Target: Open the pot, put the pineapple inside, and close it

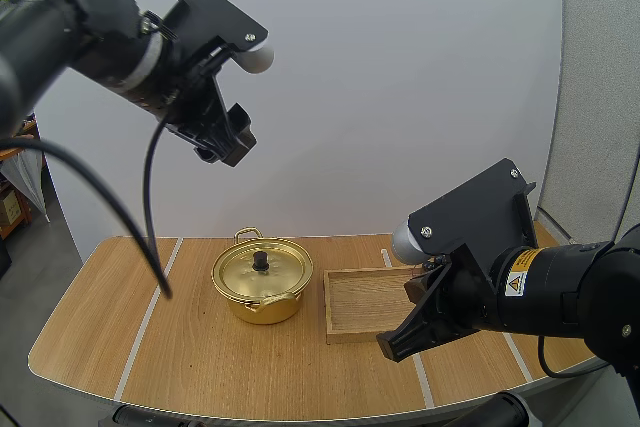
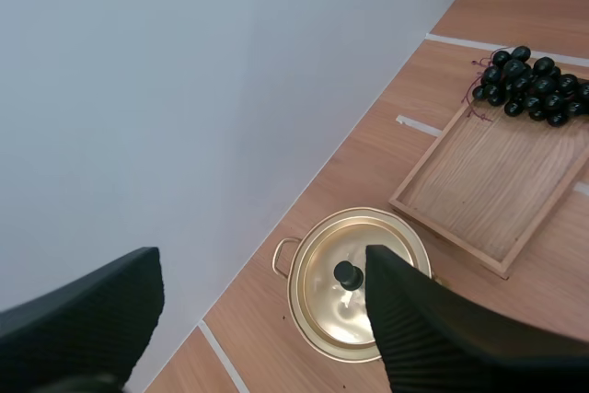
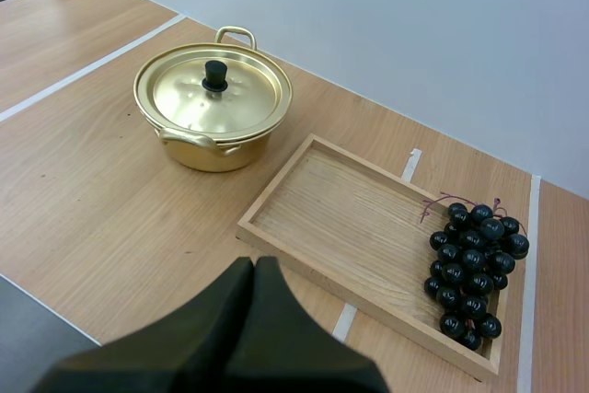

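Plainly, the fruit to hand is a bunch of grapes point(image 3: 474, 260) lying at the right end of the tray point(image 3: 350, 218). The pot point(image 3: 212, 154) stands on the desk point(image 3: 101, 218) just left of the tray, its lid point(image 3: 184, 98) on. The left jaws hang high over the pot, spread wide and empty; the right jaws sit well above the near right of the desk, pressed together on nothing. The lid looks light, stiff and slick (take it by the black knob point(image 3: 214, 75)). The grapes are soft and bruise easily, so a gentle grip at the stem seems best.
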Robot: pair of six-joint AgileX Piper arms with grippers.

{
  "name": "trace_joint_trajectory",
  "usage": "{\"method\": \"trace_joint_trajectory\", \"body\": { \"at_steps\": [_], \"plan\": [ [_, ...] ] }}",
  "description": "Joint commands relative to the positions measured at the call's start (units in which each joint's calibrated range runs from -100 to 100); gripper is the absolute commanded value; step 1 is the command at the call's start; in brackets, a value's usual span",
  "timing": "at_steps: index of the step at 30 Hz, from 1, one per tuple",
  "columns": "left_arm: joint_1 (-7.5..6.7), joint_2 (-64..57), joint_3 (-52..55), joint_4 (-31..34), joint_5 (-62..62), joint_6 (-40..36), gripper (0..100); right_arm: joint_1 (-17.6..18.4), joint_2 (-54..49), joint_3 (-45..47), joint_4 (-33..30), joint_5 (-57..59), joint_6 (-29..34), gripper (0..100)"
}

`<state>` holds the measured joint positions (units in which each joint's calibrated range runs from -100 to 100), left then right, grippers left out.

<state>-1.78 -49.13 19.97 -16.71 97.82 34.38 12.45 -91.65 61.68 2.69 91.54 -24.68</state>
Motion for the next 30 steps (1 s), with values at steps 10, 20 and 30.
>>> {"method": "trace_joint_trajectory", "body": {
  "at_steps": [10,20,30],
  "plan": [
    [-0.08,-13.5,-0.3,-0.2,2.2,-4.6,45,-0.2,-0.5,0.0,-0.3,-1.1,0.0,0],
    [-0.08,-22.9,7.0,-2.3,2.2,-9.1,0,-0.2,-0.5,0.0,1.8,-1.1,0.0,0],
    [-0.08,-38.0,20.2,-2.6,-18.4,-19.9,0,-2.2,-0.5,0.0,2.2,-3.5,0.1,0]
  ]
}}
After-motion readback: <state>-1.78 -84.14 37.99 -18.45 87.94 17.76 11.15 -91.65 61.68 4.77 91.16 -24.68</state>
